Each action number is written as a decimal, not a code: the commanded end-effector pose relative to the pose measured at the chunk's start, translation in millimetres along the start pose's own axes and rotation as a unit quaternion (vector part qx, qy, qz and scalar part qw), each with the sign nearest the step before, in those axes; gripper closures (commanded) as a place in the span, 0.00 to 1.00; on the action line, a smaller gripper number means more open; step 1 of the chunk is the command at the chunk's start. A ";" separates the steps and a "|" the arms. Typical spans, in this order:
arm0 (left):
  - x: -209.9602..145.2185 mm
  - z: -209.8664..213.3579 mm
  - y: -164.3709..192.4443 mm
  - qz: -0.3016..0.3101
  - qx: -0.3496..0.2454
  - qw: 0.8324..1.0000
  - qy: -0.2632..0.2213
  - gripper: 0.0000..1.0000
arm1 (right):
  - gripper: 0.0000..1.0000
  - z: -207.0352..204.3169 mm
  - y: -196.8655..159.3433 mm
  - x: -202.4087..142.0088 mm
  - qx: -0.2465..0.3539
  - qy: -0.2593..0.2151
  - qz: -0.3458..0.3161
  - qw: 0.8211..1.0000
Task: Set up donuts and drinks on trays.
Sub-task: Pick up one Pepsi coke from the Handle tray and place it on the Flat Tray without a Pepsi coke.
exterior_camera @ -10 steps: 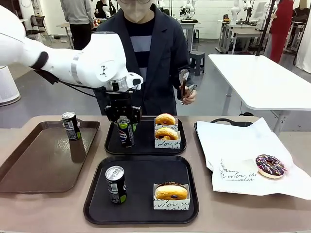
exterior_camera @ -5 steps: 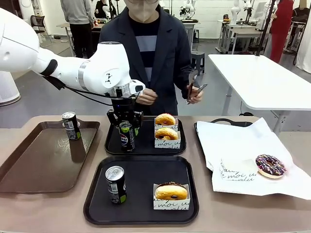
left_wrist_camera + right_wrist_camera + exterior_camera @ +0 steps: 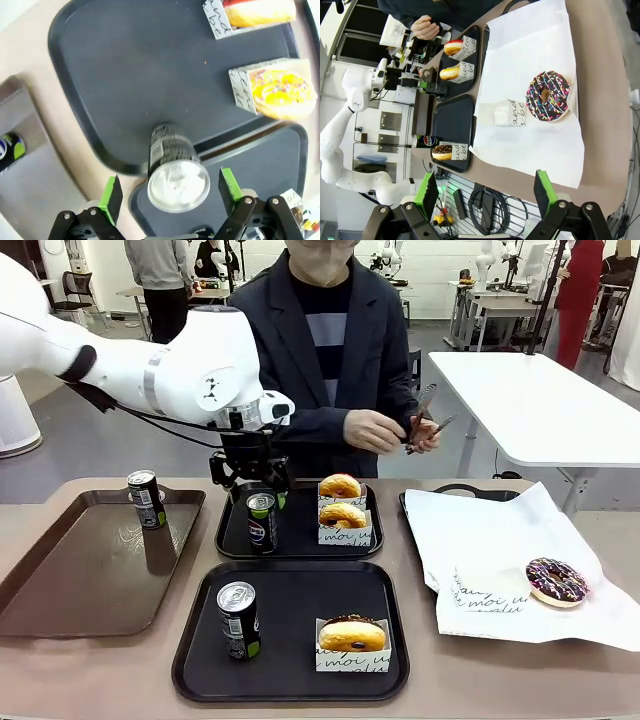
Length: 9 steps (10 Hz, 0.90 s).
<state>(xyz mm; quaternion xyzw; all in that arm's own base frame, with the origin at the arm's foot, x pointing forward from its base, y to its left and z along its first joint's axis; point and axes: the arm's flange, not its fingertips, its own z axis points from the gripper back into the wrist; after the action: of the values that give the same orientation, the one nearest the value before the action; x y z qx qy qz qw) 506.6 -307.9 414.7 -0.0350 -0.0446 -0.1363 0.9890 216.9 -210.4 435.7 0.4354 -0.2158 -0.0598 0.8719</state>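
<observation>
Slim dark Pepsi can (image 3: 261,521) stands on the far black plastic tray (image 3: 300,543); left gripper (image 3: 247,484) above it, fingers spread apart.

Script "moi" shows on the front donut sleeve (image 3: 345,536); the Pepsi logo marks the can (image 3: 261,521).

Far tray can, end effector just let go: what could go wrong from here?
1. The left end effector is open, its pads on either side of the can; a sideways retreat could clip and topple it.
2. The can stands near the front-left rim of the far tray, so a tip could take it over that rim.
3. The person's tongs are above the table's far edge, well to the right of where the arm lifts.
</observation>
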 end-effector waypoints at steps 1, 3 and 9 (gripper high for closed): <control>-43.4 16.1 14.9 -0.016 0.011 1.000 -0.013 0.00 | 0.00 -1.9 -1.1 3.4 0.017 -0.013 0.010 1.000; -83.7 31.3 29.2 -0.039 0.012 0.999 -0.029 0.00 | 0.00 -1.9 -1.1 3.4 0.017 -0.013 0.010 1.000; -153.3 50.1 135.8 0.036 -0.009 0.997 -0.070 0.00 | 0.00 -1.9 -1.1 3.4 0.017 -0.013 0.010 1.000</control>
<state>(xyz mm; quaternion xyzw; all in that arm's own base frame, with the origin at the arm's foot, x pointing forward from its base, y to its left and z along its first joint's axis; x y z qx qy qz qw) 391.9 -146.7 448.0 -0.0385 -0.1027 -0.1086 0.9880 216.8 -210.4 435.7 0.4355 -0.2155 -0.0597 0.8720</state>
